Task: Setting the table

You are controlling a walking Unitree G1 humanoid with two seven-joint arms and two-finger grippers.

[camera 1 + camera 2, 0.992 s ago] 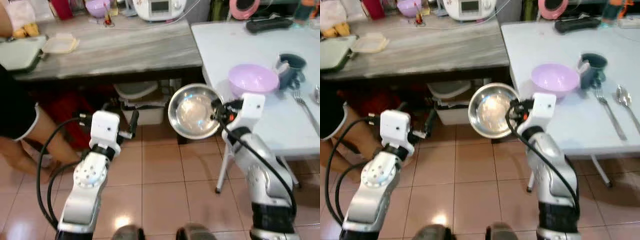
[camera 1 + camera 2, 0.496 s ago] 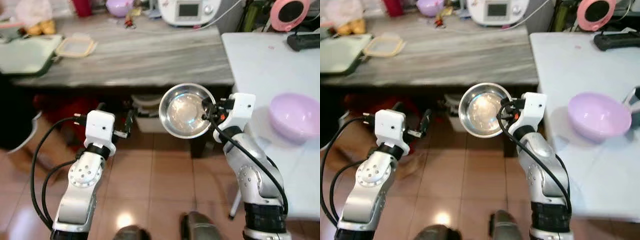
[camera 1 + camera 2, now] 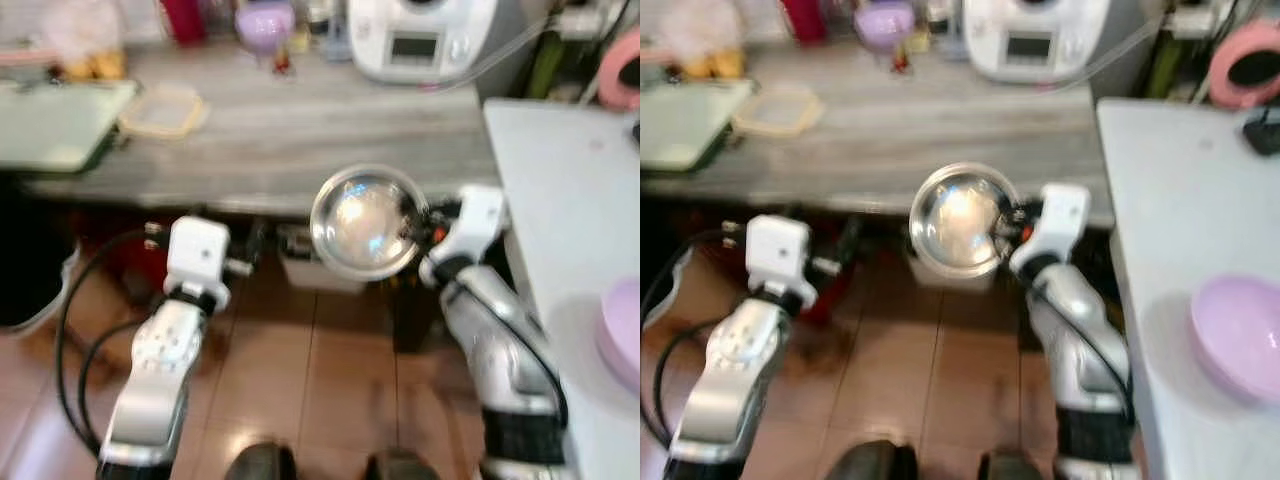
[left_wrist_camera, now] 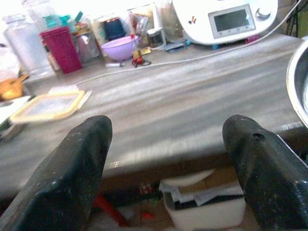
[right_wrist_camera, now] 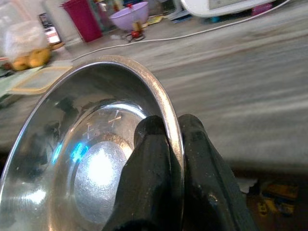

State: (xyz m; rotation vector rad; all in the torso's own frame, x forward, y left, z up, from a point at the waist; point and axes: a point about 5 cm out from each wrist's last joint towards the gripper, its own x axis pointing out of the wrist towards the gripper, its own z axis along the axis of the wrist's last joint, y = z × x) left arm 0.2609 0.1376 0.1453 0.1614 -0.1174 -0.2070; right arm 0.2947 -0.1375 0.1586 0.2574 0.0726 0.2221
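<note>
My right gripper [image 3: 424, 222] is shut on the rim of a shiny steel bowl [image 3: 365, 222], held up on edge in front of the grey counter [image 3: 300, 130]. In the right wrist view both fingers [image 5: 192, 159] pinch the steel bowl's rim [image 5: 166, 108], one inside and one outside. My left gripper [image 4: 168, 159] is open with nothing between its fingers, held low before the counter's front edge. A lilac bowl [image 3: 1238, 335] sits on the white table [image 3: 1170, 170] at the right.
On the counter stand a white appliance [image 3: 420, 35], a flat lidded container [image 3: 165, 108], a green tray [image 3: 55, 120], a small lilac bowl [image 4: 124, 48] and a red cup [image 4: 60, 48]. A white bin [image 4: 202, 211] sits under it. The floor is tiled.
The camera has swung left and nearer the counter, so the white table and lilac bowl slid right. The right gripper still holds the steel bowl; the views are blurred.
</note>
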